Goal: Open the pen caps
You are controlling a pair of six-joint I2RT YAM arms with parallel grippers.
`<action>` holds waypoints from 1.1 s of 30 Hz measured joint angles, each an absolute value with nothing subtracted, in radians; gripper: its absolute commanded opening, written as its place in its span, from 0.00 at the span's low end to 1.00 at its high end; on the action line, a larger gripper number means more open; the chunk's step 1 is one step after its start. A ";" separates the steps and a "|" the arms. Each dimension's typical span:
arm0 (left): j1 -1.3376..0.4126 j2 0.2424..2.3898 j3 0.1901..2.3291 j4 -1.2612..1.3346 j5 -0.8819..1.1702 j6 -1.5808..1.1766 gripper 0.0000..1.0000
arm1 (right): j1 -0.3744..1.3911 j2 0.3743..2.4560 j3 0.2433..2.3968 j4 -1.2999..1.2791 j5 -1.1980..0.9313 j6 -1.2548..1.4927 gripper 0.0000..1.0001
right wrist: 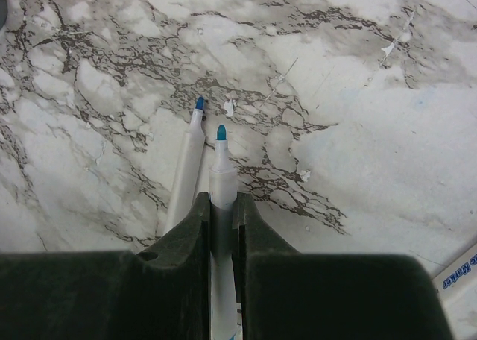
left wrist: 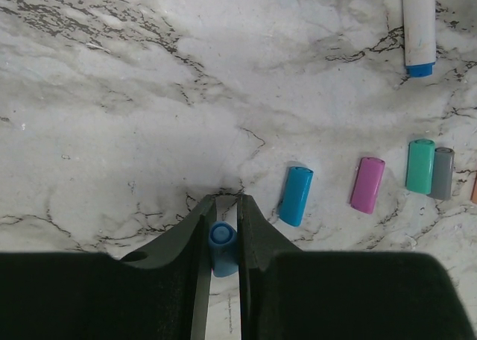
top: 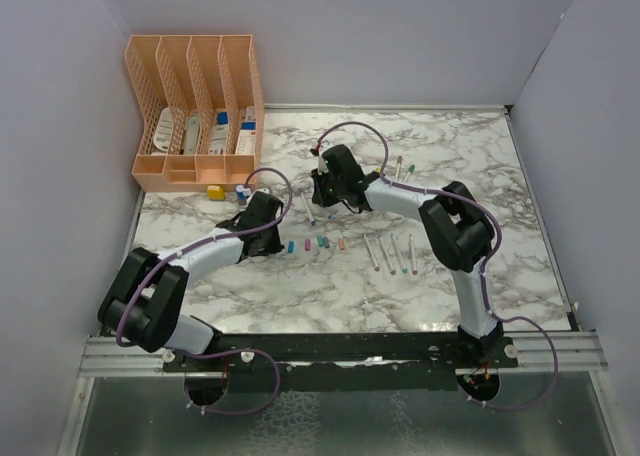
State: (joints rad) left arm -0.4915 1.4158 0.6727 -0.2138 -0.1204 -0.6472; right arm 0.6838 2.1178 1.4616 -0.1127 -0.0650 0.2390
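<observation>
the left tool (left wrist: 225, 203) is clamped on a small blue cap (left wrist: 223, 244), one finger pressed to each side of it, just over the marble worktop (left wrist: 112, 94). to its right in the left wrist view four loose caps lie flat on the marble: a turquoise cap (left wrist: 296, 195) nearest, then a pink cap (left wrist: 367, 184), then a green cap (left wrist: 419, 165) and a grey cap (left wrist: 443, 173) touching side by side. further off, a pale pen with a blue end (left wrist: 419, 27) lies on the worktop

the right tool (right wrist: 220, 200) is closed around the barrel of a held pen (right wrist: 220, 174) whose blue tip is bare and points away from the wrist. a second pen (right wrist: 189, 157), also with a bare blue tip, lies on the marble just beside it at a slight angle. whether the held pen touches the worktop cannot be told

from above, the two tools sit near each other at the middle of the worktop. a row of four pens (top: 398, 254) lies to the right of the loose caps, near the right arm's elbow. a peach file rack (top: 195, 106) stands at the far left, with a yellow block (top: 214, 191) and a small blue-topped bottle (top: 243, 190) just in front of it
</observation>
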 measured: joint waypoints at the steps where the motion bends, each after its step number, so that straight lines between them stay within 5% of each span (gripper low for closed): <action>1: -0.492 1.418 0.673 -0.214 -0.120 -0.646 0.23 | 0.685 2.121 1.463 -0.113 -0.064 0.241 0.01; 6: -0.492 1.422 0.673 -0.214 -0.120 -0.640 0.34 | 0.686 2.135 1.472 -0.115 -0.053 0.252 0.01; 15: -0.492 1.422 0.676 -0.223 -0.120 -0.635 0.38 | 0.686 2.145 1.484 -0.130 -0.041 0.267 0.02; 26: -0.492 1.303 0.755 -0.332 -0.125 -0.632 0.44 | 0.686 2.155 1.492 -0.154 -0.031 0.286 0.23; 33: -0.492 1.216 0.797 -0.364 -0.134 -0.633 0.45 | 0.686 2.157 1.499 -0.159 -0.012 0.296 0.29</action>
State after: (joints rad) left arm -0.4915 1.2163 0.7967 -0.3641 -0.1337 -0.6327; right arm 0.6865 2.1571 1.4994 -0.1589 -0.0116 0.2962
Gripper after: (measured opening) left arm 0.446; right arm 0.271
